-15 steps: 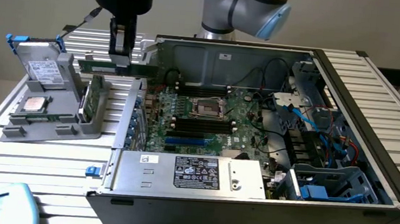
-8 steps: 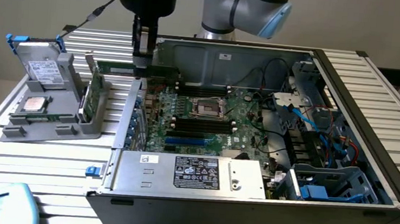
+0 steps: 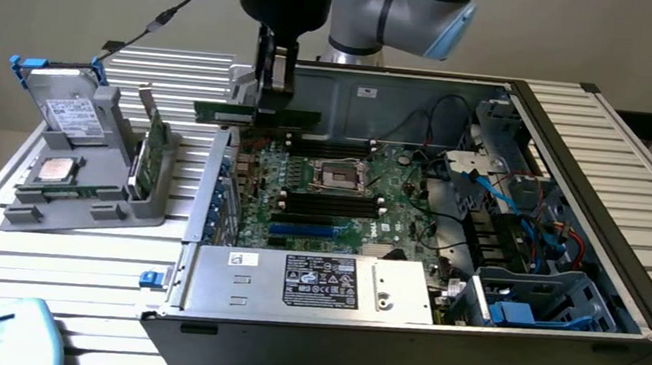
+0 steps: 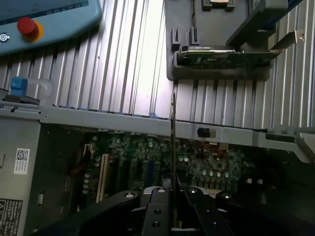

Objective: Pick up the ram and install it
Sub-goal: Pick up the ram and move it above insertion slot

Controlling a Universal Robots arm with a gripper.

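The ram (image 3: pixel 237 115) is a thin green stick held level in the air over the back corner of the open computer case (image 3: pixel 611 163), on the exterior view's left. My gripper (image 3: pixel 271 111) comes down from above and is shut on it near the stick's middle. In the wrist view the ram (image 4: pixel 173 142) appears edge-on as a thin dark line rising from between the black fingers (image 4: pixel 157 206) of the gripper (image 4: pixel 173 199). Below it lies the green motherboard (image 3: pixel 337 192) with its black memory slots (image 3: pixel 330 205).
A grey holder tray (image 3: pixel 64 208) on the exterior view's left carries a boxy drive (image 3: pixel 70 111), a square processor (image 3: pixel 58 168) and an upright card (image 3: pixel 154 154). The power supply (image 3: pixel 317 283) fills the case's front left. A teach pendant (image 4: pixel 44 19) lies on the slatted table.
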